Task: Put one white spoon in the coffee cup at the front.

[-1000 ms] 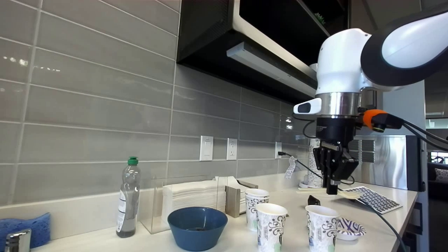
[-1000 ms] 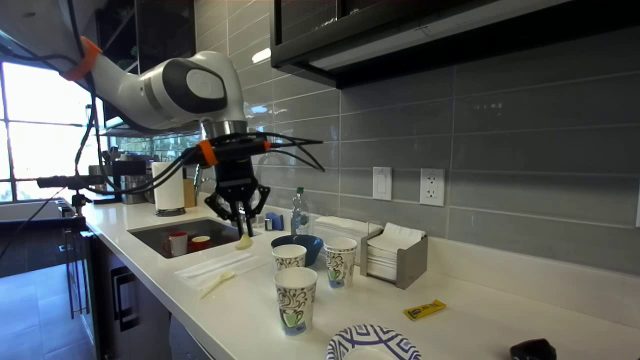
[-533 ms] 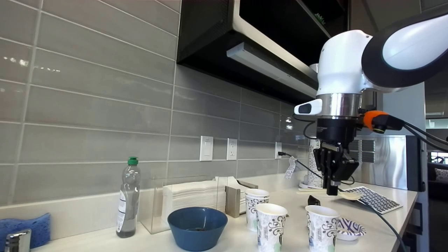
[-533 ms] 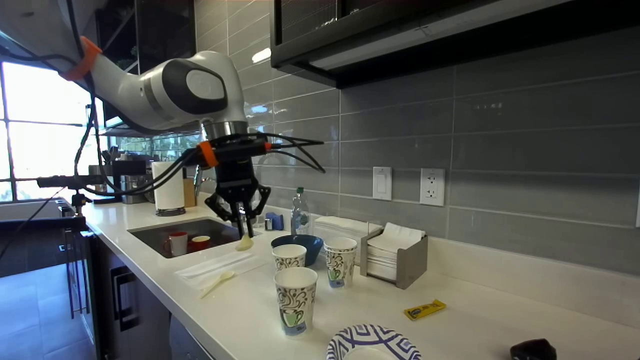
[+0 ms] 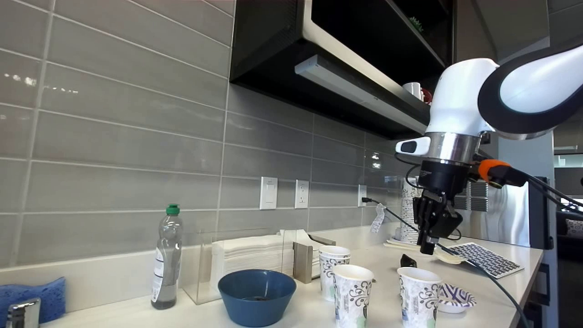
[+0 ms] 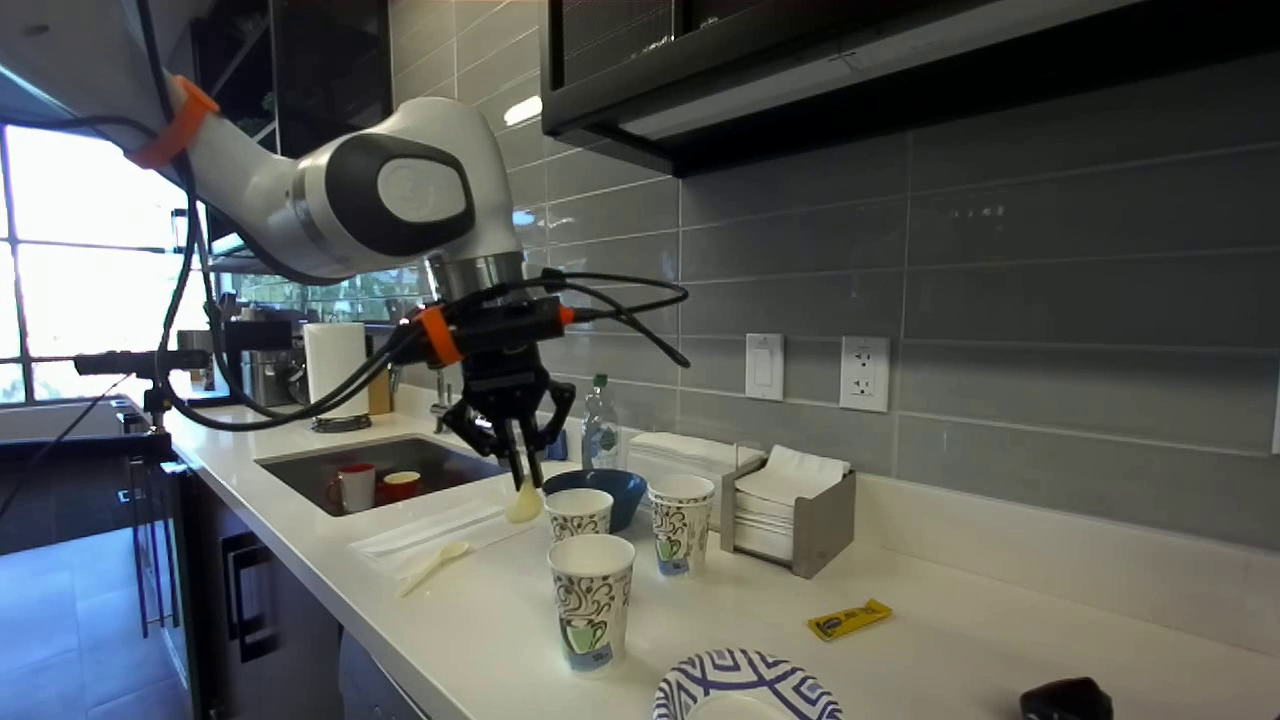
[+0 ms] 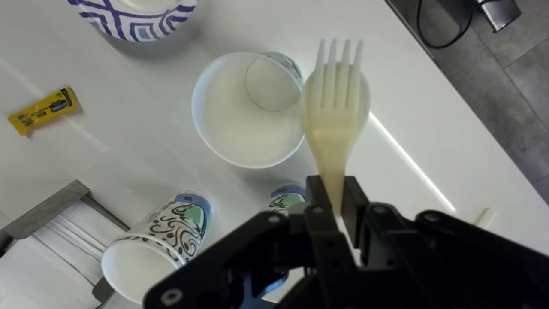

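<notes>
The white spoon point(image 7: 309, 98) hangs bowl-down above the counter point(image 6: 740, 600), its handle pinched together with a fork point(image 7: 334, 118) in the gripper point(image 7: 334, 189). Apart from it, the frontmost coffee cup point(image 6: 592, 605) in an exterior view stands upright near a patterned dish point(image 6: 745, 662); farther back are another cup point(image 6: 580, 508), a stack of cups point(image 6: 682, 525) and a second spoon point(image 6: 435, 567).
</notes>
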`<control>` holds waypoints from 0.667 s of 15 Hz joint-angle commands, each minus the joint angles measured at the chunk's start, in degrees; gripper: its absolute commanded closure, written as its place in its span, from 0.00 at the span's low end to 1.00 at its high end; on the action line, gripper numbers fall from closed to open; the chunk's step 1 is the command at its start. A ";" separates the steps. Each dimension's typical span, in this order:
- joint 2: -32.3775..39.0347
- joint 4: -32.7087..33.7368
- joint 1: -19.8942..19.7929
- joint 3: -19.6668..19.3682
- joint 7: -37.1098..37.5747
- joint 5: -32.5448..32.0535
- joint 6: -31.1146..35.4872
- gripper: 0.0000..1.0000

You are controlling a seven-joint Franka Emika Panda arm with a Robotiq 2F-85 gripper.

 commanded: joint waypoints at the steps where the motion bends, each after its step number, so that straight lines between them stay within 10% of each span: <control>1: -1.00 -2.77 0.33 -3.52 -4.50 3.00 7.97 0.97; 10: 1.81 -4.26 3.65 -10.33 -13.14 13.38 18.99 0.97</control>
